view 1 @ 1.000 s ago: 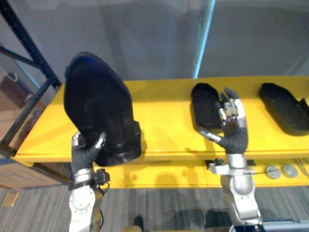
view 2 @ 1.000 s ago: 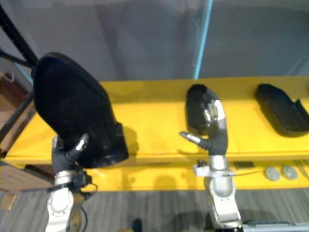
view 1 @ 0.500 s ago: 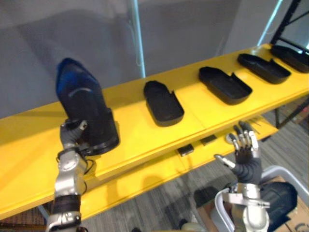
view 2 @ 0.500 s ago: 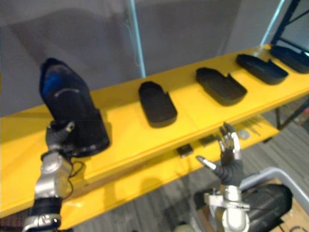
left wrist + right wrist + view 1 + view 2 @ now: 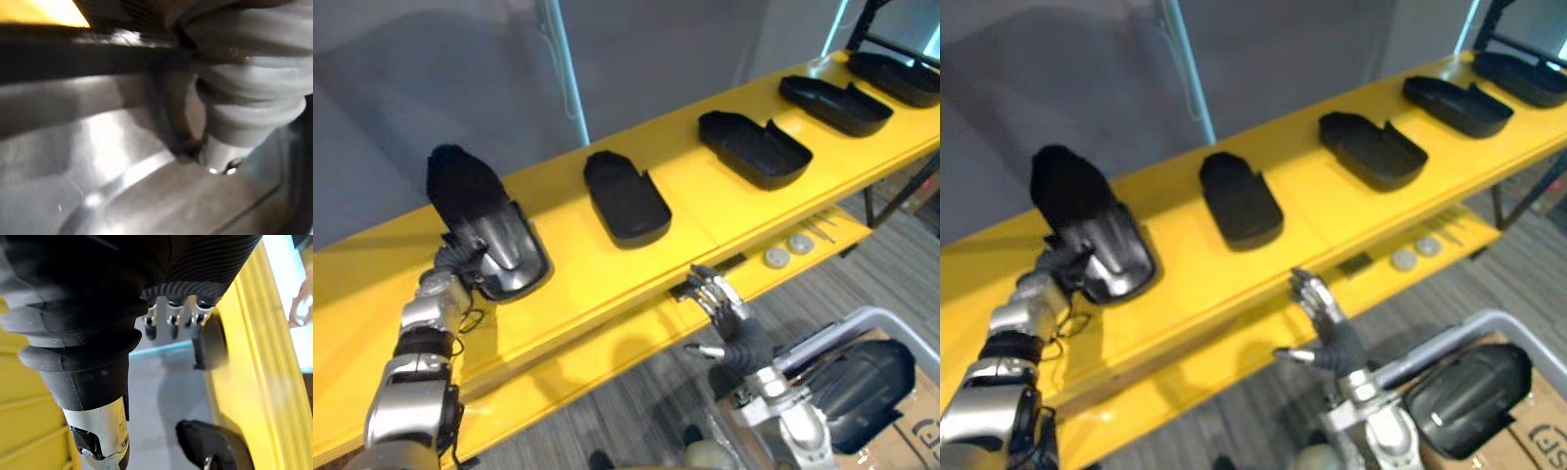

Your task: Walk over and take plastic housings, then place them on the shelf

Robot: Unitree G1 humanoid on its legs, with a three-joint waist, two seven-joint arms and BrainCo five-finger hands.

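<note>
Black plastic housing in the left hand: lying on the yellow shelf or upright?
Neither quite: the black plastic housing is tilted, still being lowered to the yellow shelf, with the left hand gripping its near end.

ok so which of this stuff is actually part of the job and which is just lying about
Job: held housing, still being lowered to the yellow shelf in the left hand's grip; four shelved housings; spare housing in the grey bin; open right hand.
Lying about: two round discs on the lower ledge; cardboard box.
</note>
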